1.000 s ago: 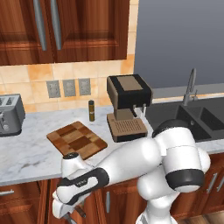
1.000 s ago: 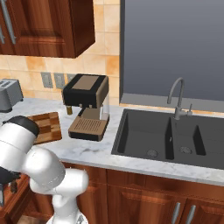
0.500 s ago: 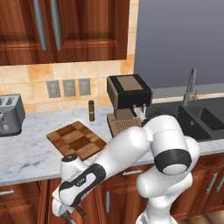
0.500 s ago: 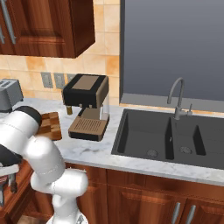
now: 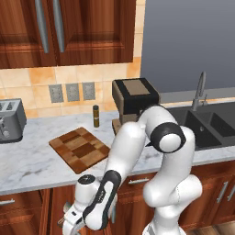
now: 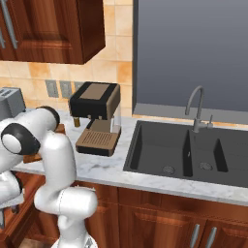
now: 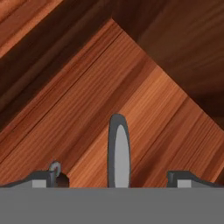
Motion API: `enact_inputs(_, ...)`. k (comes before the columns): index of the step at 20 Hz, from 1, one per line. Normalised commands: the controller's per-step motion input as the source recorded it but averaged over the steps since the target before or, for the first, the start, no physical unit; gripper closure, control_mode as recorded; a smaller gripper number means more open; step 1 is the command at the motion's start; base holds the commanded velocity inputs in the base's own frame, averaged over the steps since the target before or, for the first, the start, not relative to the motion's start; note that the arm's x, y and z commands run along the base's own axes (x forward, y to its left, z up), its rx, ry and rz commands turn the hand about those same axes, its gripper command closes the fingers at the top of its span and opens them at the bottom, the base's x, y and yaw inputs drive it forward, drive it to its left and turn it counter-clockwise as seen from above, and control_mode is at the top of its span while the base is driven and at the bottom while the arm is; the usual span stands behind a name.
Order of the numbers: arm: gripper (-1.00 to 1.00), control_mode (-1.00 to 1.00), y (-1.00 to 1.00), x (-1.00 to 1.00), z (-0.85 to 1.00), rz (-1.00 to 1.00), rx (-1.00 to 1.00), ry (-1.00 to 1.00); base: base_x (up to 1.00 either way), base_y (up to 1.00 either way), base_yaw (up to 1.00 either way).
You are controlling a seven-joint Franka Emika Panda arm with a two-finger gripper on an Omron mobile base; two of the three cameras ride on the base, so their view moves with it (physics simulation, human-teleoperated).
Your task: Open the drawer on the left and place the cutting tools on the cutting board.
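Arm folded down below the marble counter's (image 5: 32, 170) front edge, gripper (image 7: 114, 177) spread wide over the inside of the open red-brown drawer (image 7: 109, 100), dark fingertips (image 7: 43, 177) standing either side of a grey cutting tool (image 7: 118, 151) and not seen touching it. Seen from the hand: flat wood drawer bottom with slanting grain, darker shadowed wood beyond its edges, cutting tool a slim rounded grey bar running up from the bottom between the tips. In the left base view, hand (image 5: 75, 215) low against the cabinet fronts under the counter's front edge, below the cutting board (image 5: 80, 148).

Cutting board flat on the counter, turned corner-on, near corner close to the front edge: a square patchwork of light and dark brown blocks. Just behind its far corner, a small dark bottle (image 5: 96, 116) upright toward the back edge. Grey toaster (image 5: 10, 120) at the counter's left end, well apart from the board. Black-and-brown coffee machine (image 6: 96, 116) to the board's right, beside the dark sink (image 6: 193, 152) with its curved grey faucet (image 6: 196, 109) at the back rim. Cutting tools nowhere to be made out on the board.
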Motion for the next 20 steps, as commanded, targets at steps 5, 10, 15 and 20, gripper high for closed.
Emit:
enact_inputs(5,-1.0,-1.0,0.16,-0.06,-0.03,-0.02,0.0,-0.01,0.0,0.0,0.0)
enact_inputs(10,-1.0,-1.0,0.35,0.0,0.0,-0.02,-0.07,0.0,0.0,0.0,0.0)
enact_inputs(15,-1.0,-1.0,0.28,-0.48,0.0,-0.11,-0.11,-0.11,0.0,0.0,0.0)
enact_inputs(20,-1.0,-1.0,0.05,-0.02,0.0,-0.04,-0.04,0.0,0.0,0.0,0.0)
